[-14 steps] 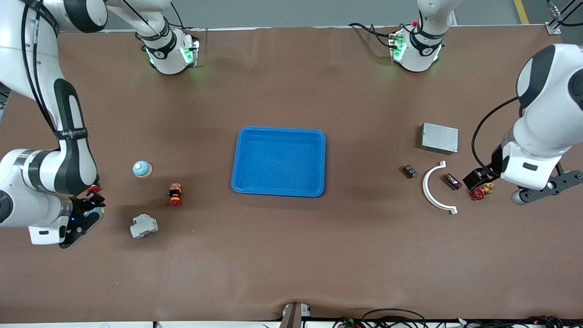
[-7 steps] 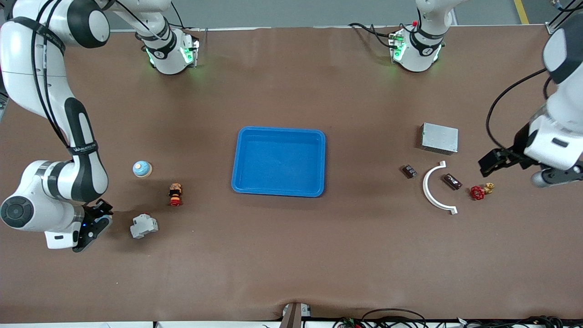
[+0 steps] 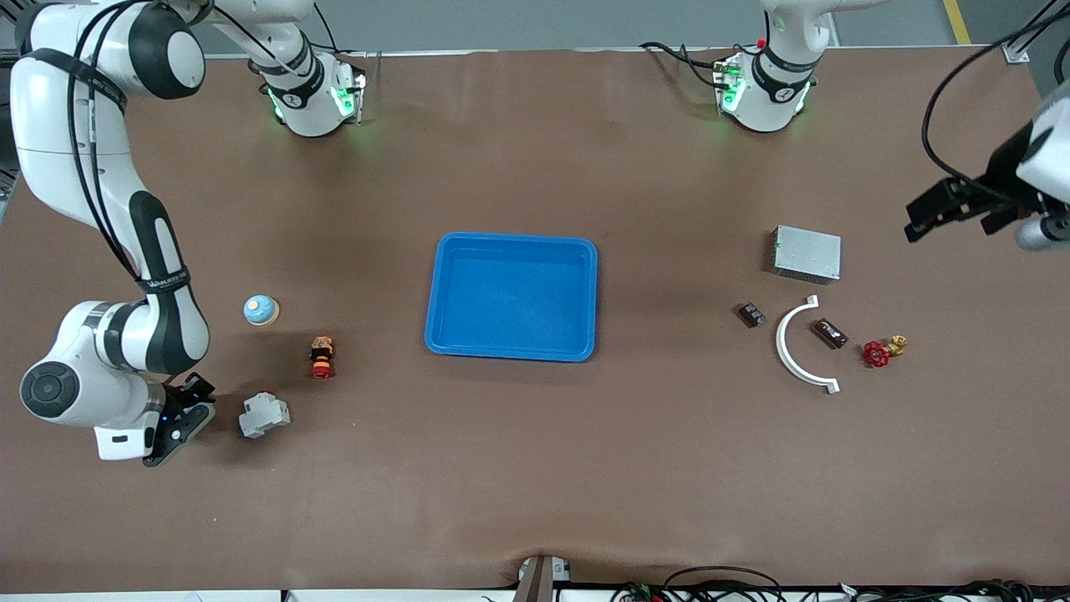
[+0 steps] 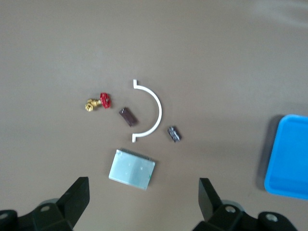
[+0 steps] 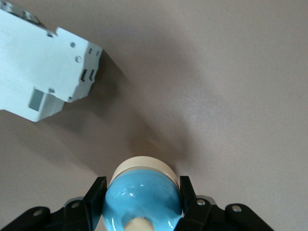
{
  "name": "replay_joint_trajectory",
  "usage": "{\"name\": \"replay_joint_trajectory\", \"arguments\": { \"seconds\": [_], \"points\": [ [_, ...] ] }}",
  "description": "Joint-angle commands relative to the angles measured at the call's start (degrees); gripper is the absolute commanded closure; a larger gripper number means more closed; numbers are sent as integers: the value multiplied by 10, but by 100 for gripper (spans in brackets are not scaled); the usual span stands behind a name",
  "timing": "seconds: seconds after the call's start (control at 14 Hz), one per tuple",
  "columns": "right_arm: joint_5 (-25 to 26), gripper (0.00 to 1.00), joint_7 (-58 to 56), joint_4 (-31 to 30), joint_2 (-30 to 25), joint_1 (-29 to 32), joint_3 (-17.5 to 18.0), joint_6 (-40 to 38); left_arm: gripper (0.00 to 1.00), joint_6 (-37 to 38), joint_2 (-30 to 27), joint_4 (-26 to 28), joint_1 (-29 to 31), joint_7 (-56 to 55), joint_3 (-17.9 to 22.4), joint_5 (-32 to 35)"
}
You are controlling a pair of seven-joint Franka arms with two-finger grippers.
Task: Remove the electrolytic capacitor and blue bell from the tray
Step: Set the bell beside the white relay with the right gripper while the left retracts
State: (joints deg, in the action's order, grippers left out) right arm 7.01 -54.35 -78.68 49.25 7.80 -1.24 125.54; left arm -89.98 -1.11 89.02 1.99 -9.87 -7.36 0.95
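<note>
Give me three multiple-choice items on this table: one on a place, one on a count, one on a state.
1. The silver box lies
A) in the tray
B) farther from the front camera than the white arc
C) on the arc

2. Things in the blue tray:
A) none
B) one
C) two

3. The left gripper, over the left arm's end of the table, is
A) shut on a valve
B) open, holding nothing
C) resting in the tray

Answers: 1 B, the box shows higher in the front view. 2 A, the tray's floor is bare. 3 B, its fingers stand wide apart.
</note>
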Motion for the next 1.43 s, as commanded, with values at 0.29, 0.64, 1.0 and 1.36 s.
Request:
{"name": "replay_joint_trajectory", "arguments": {
  "seconds": [0.29,0.64,1.0,1.36],
  "points": [
    [-8,0,-4,4,1,18,13,0,0,43,-84,58,-61,17,45,-9],
    [-72,0,8,8,-27,8,13,-86,0,50,-85,58,-20,19,-1,-9],
    [-78,0,238,4,-123,-34,14,-293,0,56,-101,57,12,17,-49,-4],
    [-67,0,385,-38,-269,-57,12,-415,0,55,-100,57,11,18,-50,-4]
  ]
}}
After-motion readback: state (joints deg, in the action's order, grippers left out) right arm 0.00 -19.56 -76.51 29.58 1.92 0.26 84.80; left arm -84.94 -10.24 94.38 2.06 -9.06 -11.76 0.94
